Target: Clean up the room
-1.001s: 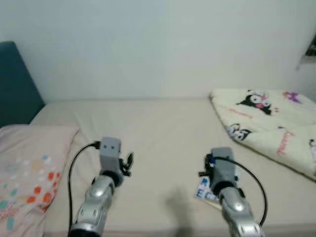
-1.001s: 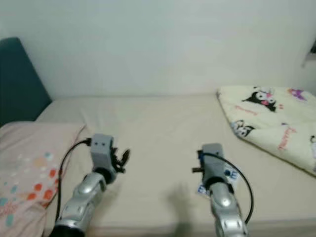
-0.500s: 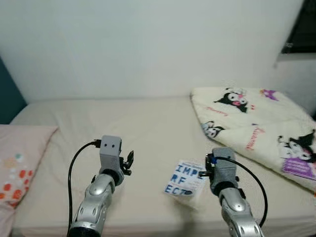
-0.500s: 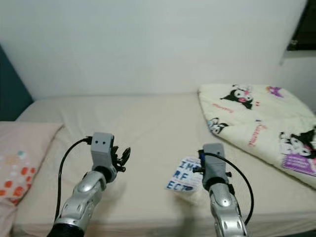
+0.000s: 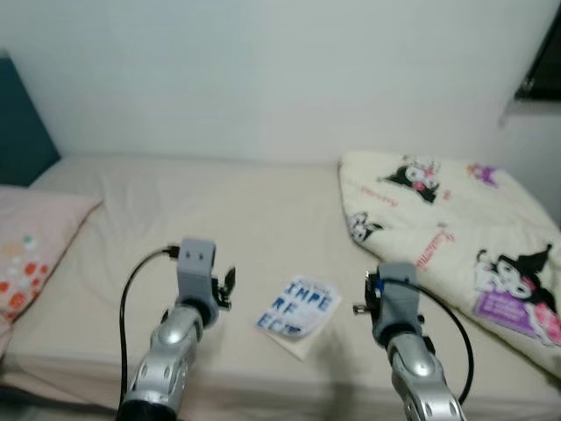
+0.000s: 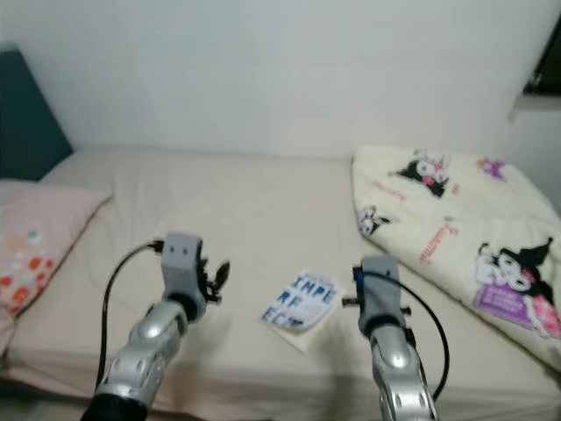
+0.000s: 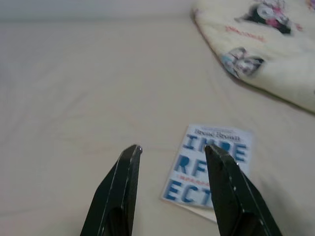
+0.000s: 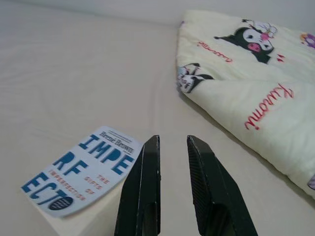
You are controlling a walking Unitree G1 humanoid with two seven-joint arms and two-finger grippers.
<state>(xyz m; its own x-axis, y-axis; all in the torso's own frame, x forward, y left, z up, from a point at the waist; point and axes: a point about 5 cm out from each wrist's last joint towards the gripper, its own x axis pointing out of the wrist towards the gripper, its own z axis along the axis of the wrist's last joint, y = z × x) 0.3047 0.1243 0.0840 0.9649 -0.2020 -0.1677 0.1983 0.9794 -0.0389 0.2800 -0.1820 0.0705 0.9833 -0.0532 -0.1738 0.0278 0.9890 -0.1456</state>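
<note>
I see a book (image 5: 298, 306) w/ blue lettering lying flat on the bed (image 5: 202, 210), near its front edge, approx. midway between my two arms. Left gripper (image 7: 172, 150) hangs above the sheet just beside the book, fingers spread wide, nothing held. Right gripper (image 8: 172, 142) sits on the book's other side, fingers only a narrow gap apart, also holding nothing. A cream cartoon-print blanket (image 5: 447, 219) is bunched on the bed beyond the book, toward the right arm's side. A pink pillow (image 5: 31, 250) lies well apart from the book, past the left arm.
</note>
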